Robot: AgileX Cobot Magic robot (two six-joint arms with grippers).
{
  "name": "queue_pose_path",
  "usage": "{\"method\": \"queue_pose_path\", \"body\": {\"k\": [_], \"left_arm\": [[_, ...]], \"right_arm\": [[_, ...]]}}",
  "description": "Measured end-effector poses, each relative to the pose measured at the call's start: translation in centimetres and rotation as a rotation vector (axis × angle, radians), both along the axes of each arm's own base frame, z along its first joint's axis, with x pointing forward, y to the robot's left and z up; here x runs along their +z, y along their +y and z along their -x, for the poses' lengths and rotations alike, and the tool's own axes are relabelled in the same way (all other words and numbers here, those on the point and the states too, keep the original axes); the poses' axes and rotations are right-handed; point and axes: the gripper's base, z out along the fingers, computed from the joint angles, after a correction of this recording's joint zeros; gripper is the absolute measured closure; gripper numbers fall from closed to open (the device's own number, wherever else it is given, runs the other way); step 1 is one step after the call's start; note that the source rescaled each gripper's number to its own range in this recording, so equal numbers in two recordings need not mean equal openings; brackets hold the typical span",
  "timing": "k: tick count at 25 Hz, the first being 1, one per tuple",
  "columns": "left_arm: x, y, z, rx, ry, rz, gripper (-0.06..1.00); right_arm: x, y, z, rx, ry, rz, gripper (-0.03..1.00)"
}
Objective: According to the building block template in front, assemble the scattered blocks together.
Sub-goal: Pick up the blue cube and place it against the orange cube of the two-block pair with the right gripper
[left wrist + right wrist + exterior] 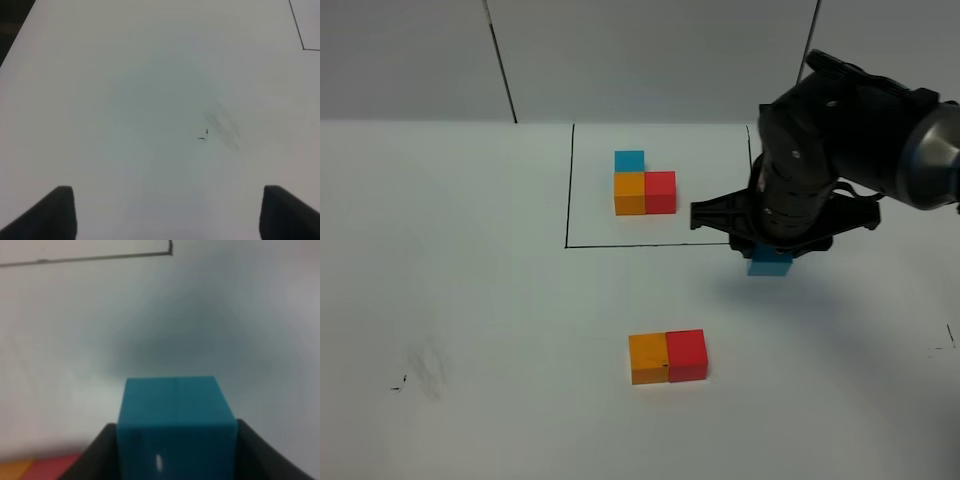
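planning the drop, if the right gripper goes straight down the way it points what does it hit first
Probably bare table: the right gripper, shut on the blue cube, points down at a spot apart from the orange cube and red cube, so the held cube would land first. Height is unclear.

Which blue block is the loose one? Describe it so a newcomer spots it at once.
Find the black-outlined square on the white table, then look just outside its near right corner, where the right arm hangs. The blue cube sits clamped between that arm's fingers. Unlike the smaller blue cube joined to the template inside the square, it touches no other block.
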Motion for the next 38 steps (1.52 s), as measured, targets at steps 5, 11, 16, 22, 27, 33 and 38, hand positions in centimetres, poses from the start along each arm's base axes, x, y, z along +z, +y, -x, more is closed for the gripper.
{"method": "queue_pose_path", "body": {"k": [5,11,16,22,27,33,38], "left_arm": [[0.0,0.0,0.0,0.0,0.0,0.0,0.32],[0.0,0.0,0.0,0.001,0.0,-0.001,0.32],[0.0,0.0,0.0,0.0,0.0,-0.001,0.32],[0.0,0.0,0.0,0.0,0.0,-0.001,0.32],[0.0,0.0,0.0,0.0,0.0,-0.001,0.32],[0.0,0.0,0.0,0.0,0.0,-0.001,0.32],[0.0,0.0,0.0,0.0,0.0,-0.001,0.32]], "right_arm": [[-0.6,3.3,-0.6,0.02,-0.01,-0.002,0.97],[-2.9,5.7,-0.7,0.037,0.029,-0.014,0.97],[-3.0,7.0,-0.3,0.08,0.016,-0.054,0.97],[-2.9,8.9,0.9,0.175,-0.003,-0.064,0.97],[-3.5,9.7,1.2,0.196,0.007,-0.063,0.97],[-5.0,10.8,0.4,0.208,0.085,-0.042,0.97],[-5.6,10.9,0.3,0.199,0.123,-0.015,0.97]]}}
